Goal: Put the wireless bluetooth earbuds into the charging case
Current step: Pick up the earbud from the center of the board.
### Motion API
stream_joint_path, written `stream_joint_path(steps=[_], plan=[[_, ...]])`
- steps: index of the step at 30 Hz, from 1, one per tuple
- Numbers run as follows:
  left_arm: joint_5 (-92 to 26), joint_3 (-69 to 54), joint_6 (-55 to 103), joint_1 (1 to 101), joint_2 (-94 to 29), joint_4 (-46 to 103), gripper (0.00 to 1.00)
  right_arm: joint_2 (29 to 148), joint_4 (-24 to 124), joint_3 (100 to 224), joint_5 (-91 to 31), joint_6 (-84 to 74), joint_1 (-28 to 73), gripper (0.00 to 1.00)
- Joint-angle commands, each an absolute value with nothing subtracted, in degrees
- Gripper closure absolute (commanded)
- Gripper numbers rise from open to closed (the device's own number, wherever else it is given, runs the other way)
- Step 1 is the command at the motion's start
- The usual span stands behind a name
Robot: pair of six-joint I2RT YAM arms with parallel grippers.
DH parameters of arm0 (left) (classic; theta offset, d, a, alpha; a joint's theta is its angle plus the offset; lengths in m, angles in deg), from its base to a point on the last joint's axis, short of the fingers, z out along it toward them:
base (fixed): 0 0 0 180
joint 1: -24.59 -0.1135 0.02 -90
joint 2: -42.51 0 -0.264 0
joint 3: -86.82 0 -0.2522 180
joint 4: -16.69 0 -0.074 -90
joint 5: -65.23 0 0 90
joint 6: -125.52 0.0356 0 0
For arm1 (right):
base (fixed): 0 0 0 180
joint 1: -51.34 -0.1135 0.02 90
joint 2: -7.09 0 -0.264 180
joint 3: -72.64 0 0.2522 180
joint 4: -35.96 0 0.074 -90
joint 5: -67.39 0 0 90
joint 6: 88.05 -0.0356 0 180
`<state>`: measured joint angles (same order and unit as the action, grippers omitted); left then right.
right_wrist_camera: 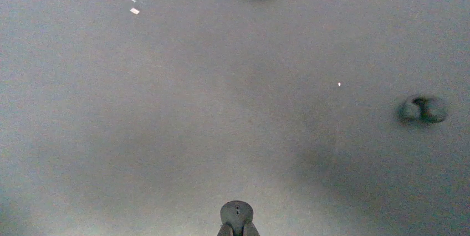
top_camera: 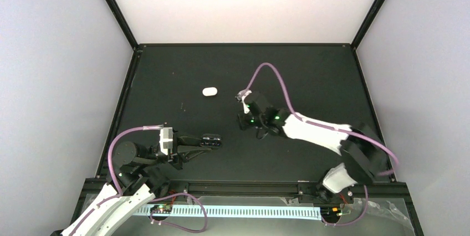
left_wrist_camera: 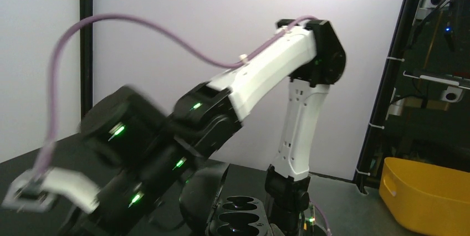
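Left tool [top_camera: 213, 142] clamped; right tool [right_wrist_camera: 236, 228] clamped.

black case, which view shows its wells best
Left wrist: the black case sits close at the bottom edge, wells facing the camera. Top external shows only a small dark shape in the left gripper. Right wrist misses it.

Overexposed far wall [top_camera: 244, 3], dark matte table [top_camera: 310, 70], motion blur in left wrist view.

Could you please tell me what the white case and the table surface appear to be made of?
The white case is probably smooth moulded plastic, going by its uniform, rounded shell. The table has a matte black surface with no glare; its material is unclear.
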<state>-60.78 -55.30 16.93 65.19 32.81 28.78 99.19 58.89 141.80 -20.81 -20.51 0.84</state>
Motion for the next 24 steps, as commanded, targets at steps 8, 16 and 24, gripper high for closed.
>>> stream_joint_path(steps=[8,16,24], plan=[[-63.34,-55.38,16.65,65.63,29.52,21.45,0.98,54.47,66.57,132.26,-43.19,-7.19,0.61,0.99],[-67.52,-55.39,14.74,65.68,21.32,10.70,0.98,47.20,84.68,144.57,-45.67,-1.16,-0.75,0.99],[-68.42,-54.82,14.41,65.64,16.80,7.34,0.99,52.66,90.85,155.22,-33.40,1.48,-13.57,0.99]])
